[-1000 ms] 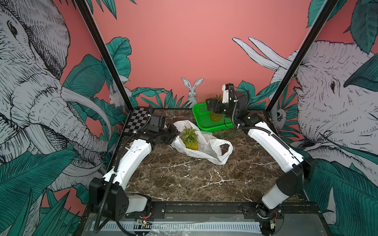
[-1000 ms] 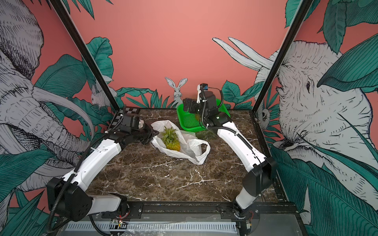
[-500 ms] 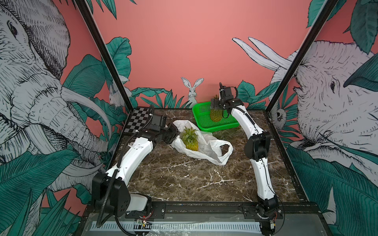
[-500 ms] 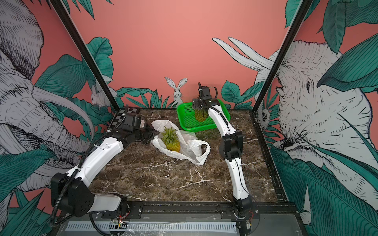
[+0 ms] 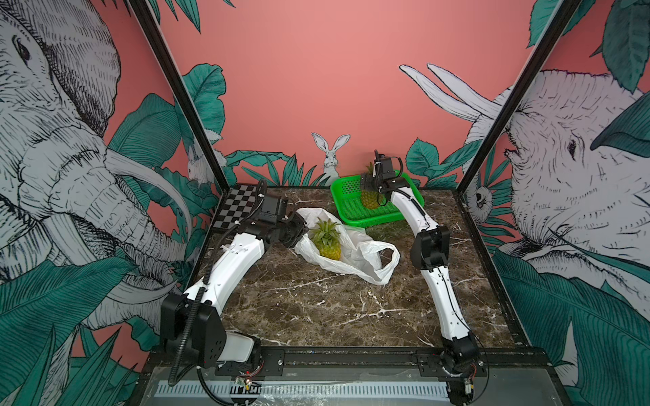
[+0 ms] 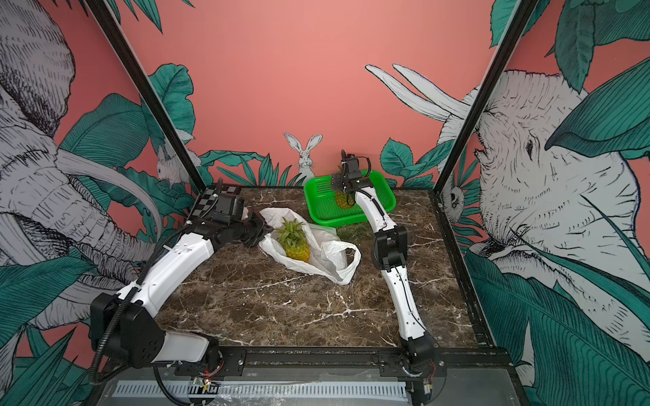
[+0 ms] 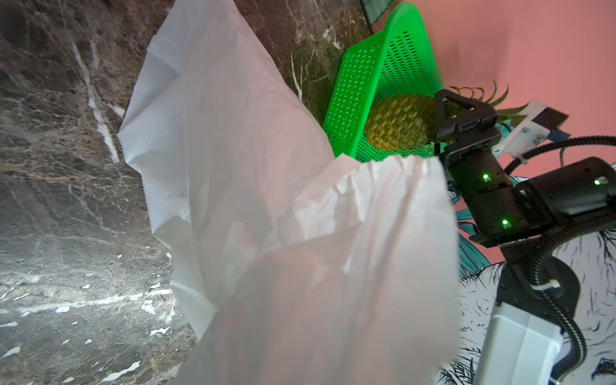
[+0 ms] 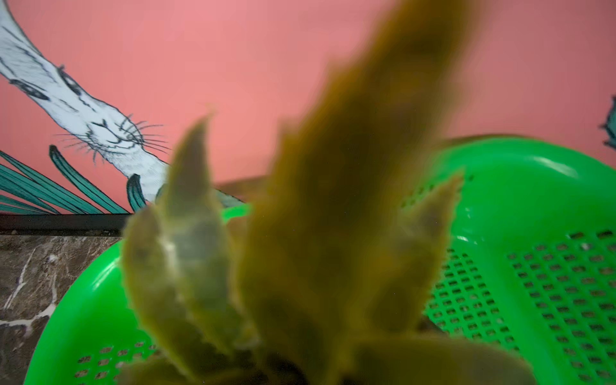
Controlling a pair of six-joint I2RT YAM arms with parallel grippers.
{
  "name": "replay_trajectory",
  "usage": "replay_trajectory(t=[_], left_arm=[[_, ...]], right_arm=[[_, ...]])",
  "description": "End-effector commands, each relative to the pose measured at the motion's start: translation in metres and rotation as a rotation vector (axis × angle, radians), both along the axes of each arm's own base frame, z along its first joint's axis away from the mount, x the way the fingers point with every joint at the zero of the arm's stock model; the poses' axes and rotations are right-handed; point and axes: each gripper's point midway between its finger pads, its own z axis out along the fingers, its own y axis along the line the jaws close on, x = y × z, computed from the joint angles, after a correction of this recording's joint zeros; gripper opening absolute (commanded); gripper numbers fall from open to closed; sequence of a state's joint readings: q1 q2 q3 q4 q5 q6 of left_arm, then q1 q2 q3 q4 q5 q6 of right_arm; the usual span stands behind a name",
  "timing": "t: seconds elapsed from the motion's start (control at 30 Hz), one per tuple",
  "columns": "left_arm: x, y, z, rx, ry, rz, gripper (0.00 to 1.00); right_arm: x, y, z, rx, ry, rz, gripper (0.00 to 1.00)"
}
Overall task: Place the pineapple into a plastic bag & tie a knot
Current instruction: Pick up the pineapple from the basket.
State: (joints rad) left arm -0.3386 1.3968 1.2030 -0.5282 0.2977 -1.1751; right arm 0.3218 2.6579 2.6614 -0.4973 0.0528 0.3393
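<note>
Your left fingers point(image 5: 299, 228) pinched the bag point(image 5: 358, 256) rim, one pineapple point(image 5: 329, 247) sitting inside. At the basket point(image 5: 348, 197), your right fingers point(image 5: 365, 183) straddled the second pineapple point(image 5: 369, 202), standing upright; spread or gripping, you couldn't tell.

Top views high, frontal — wrist views close, sharing basket point(image 7: 361, 83).

Two yellow-bodied pineapples with spiky green crowns: the first pineapple point(image 5: 325, 242), the second pineapple point(image 5: 368, 202). One thin white crinkly plastic bag point(image 5: 355, 258) (a single handle loop point(image 5: 380, 279) shows clearly; a second cannot be made out). One bright green perforated plastic basket point(image 5: 348, 191). One black-and-white checkered board point(image 5: 235, 207). One dark brown marble-patterned tabletop point(image 5: 316, 309). Two white-and-black jointed robot arms: the left arm point(image 5: 239, 260), the right arm point(image 5: 446, 291).
</note>
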Motion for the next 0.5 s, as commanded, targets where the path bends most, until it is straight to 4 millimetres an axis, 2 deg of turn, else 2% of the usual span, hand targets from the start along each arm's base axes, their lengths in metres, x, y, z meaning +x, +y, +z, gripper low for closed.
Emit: replay_trajectory(t=[0.0, 0.1, 0.17, 0.2, 0.33, 0.4, 0.47], left_arm=[[0.002, 0.005, 0.007, 0.02, -0.008, 0.012, 0.0], [0.002, 0.006, 0.008, 0.024, -0.011, 0.012, 0.0], [0.001, 0.006, 0.007, 0.026, -0.012, 0.012, 0.0], [0.001, 0.007, 0.007, 0.028, -0.014, 0.012, 0.0], [0.002, 0.006, 0.009, 0.022, -0.033, 0.013, 0.0], [0.004, 0.005, 0.01, 0.015, -0.044, 0.013, 0.0], [0.005, 0.005, 0.012, 0.011, -0.053, 0.009, 0.0]], right_arm=[[0.004, 0.0, -0.015, 0.018, 0.013, 0.0, 0.69], [0.002, 0.001, -0.008, 0.015, 0.005, 0.012, 0.35], [0.0, 0.001, 0.004, 0.014, -0.011, 0.02, 0.05], [-0.001, 0.0, 0.009, 0.013, -0.018, 0.023, 0.0], [-0.011, -0.002, 0.049, 0.016, -0.053, 0.037, 0.0], [-0.02, -0.005, 0.082, 0.025, -0.091, 0.042, 0.0], [-0.035, -0.006, 0.127, 0.043, -0.152, 0.048, 0.0]])
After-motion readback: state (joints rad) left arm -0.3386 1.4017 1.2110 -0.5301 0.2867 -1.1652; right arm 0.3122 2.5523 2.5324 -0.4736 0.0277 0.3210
